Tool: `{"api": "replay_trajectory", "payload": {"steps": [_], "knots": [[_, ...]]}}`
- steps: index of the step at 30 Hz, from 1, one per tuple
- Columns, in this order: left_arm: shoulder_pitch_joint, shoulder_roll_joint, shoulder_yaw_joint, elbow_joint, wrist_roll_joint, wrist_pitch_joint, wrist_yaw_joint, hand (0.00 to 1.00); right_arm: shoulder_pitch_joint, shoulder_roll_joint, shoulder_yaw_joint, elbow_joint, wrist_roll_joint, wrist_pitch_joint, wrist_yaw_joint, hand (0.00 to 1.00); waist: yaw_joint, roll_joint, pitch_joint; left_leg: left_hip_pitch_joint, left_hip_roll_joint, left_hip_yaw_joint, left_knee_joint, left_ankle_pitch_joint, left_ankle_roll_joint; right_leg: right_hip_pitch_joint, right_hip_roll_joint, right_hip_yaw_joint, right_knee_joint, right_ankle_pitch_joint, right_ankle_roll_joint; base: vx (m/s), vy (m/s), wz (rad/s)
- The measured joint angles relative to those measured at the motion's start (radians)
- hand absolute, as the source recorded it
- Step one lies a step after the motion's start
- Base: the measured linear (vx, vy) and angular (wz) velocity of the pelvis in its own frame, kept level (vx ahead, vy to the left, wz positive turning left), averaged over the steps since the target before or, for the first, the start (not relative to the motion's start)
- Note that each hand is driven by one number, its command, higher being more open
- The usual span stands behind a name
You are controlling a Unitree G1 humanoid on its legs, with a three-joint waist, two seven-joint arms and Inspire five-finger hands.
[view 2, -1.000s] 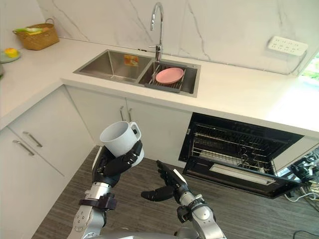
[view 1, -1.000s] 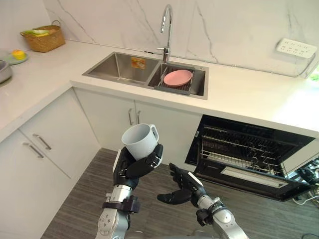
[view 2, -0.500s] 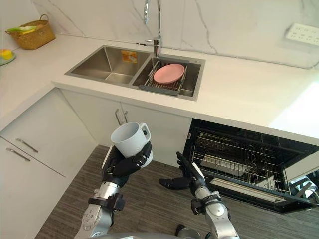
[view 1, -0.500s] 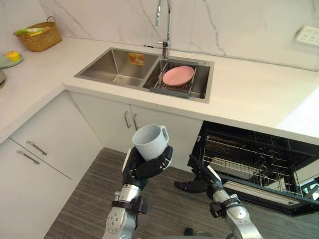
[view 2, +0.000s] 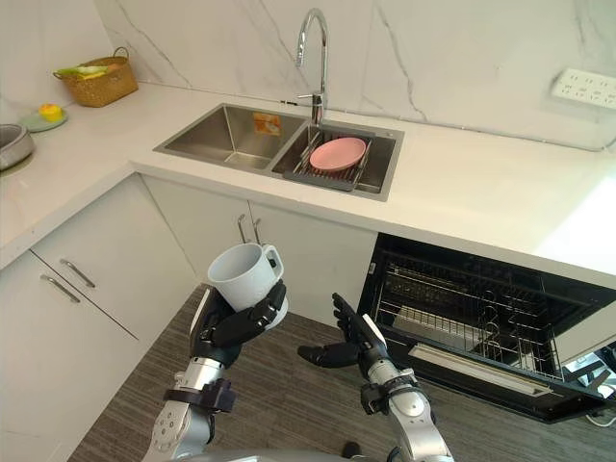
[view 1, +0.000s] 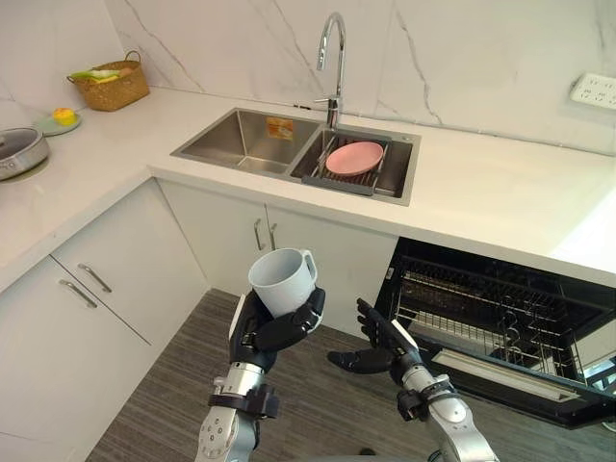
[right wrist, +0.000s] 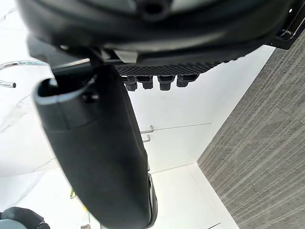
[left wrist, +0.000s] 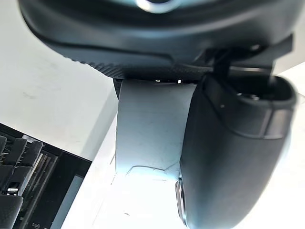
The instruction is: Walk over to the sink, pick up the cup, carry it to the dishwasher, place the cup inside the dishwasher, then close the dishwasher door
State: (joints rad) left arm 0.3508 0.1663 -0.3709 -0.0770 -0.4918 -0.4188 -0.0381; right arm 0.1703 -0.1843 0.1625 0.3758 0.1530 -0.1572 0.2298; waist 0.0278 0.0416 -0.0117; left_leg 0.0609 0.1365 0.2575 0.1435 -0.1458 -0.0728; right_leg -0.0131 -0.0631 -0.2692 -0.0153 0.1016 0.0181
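Your left hand (view 1: 262, 332) grips the white ceramic cup (view 1: 283, 280) low at its base; swinging toward the open black dishwasher (view 1: 500, 318) could topple it. Your right hand (view 1: 377, 348) is spread, empty.

- White cup (view 2: 242, 276): upright, mouth up, held above the grey plank floor (view 2: 289, 404).
- Left hand (view 2: 223, 325): fingers (view 2: 252, 319) curled round the cup's lower body.
- Right hand (view 2: 351, 346): near the left hand, holding nothing, its fingers straight.
- Dishwasher (view 2: 452, 308): set under the counter (view 2: 472, 188), door (view 2: 500, 371) lowered, wire racks showing.
- Steel double sink (view 2: 207, 130): pink plate (view 2: 339, 154) lies on a rack in the basin nearer the dishwasher, with a tall tap (view 2: 310, 48) behind.
- Counter, far left: wicker basket (view 2: 98, 83), small plate (view 2: 43, 117) bearing a yellow item, pot (view 2: 10, 146) at the edge.
- Wall: white socket strip (view 2: 584, 89).
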Motion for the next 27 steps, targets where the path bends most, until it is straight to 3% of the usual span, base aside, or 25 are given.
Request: {"api": "replay_trajectory", "payload": {"steps": [8,13,18,20,21,23,27], "knots": [[-0.026,-0.033,0.016,-0.010,-0.025,0.001,-0.085,0.00,0.065,0.057,-0.009,-0.034,-0.005,0.001,0.000,1.00,0.001,0.005,-0.029,0.029,-0.012,-0.023,-0.038,0.019,0.001,0.036,-0.007,-0.025,-0.023,0.003,0.006,-0.01,0.001,0.09],[-0.026,-0.033,0.022,-0.010,-0.028,0.006,-0.092,0.00,0.075,0.058,-0.022,-0.055,-0.021,0.001,0.003,1.00,0.009,0.005,-0.028,0.028,-0.012,-0.042,-0.033,0.020,0.000,0.050,-0.008,-0.043,-0.028,0.000,0.008,-0.01,-0.008,0.12],[-0.026,-0.035,0.056,-0.037,-0.030,0.009,-0.090,0.00,0.077,0.043,-0.027,-0.113,-0.021,0.000,0.026,1.00,0.017,0.030,0.003,-0.045,0.039,-0.032,0.122,-0.059,-0.033,0.054,0.013,-0.051,-0.017,-0.037,0.001,-0.01,-0.014,0.09],[-0.033,-0.037,0.060,-0.043,-0.030,0.018,-0.091,0.00,0.076,0.033,-0.027,-0.117,-0.021,-0.001,0.025,1.00,0.009,0.029,0.011,-0.070,0.041,0.032,0.149,-0.034,-0.036,0.049,-0.004,-0.069,0.000,-0.041,-0.005,0.00,0.025,0.33],[-0.035,-0.045,0.062,-0.046,-0.034,0.027,-0.092,0.00,0.075,0.019,-0.027,-0.119,-0.021,0.000,0.026,1.00,0.008,0.028,0.015,-0.067,0.030,0.063,0.130,-0.011,-0.031,0.032,-0.029,-0.081,0.039,-0.057,0.011,0.01,0.077,0.48],[-0.041,-0.061,0.064,-0.047,-0.044,0.031,-0.101,0.00,0.073,0.003,-0.030,-0.119,-0.021,0.000,0.019,1.00,0.011,0.033,0.018,-0.053,0.002,0.058,0.059,0.021,-0.008,0.016,-0.052,-0.106,0.066,-0.069,0.018,0.03,0.067,0.41],[-0.036,-0.068,0.068,-0.047,-0.089,0.040,-0.121,0.00,0.070,0.008,-0.031,-0.125,-0.023,0.001,0.002,1.00,0.027,0.023,0.026,-0.060,-0.016,0.056,0.075,0.035,-0.016,0.021,-0.080,-0.120,0.078,-0.092,0.023,0.01,0.031,0.16]]}}
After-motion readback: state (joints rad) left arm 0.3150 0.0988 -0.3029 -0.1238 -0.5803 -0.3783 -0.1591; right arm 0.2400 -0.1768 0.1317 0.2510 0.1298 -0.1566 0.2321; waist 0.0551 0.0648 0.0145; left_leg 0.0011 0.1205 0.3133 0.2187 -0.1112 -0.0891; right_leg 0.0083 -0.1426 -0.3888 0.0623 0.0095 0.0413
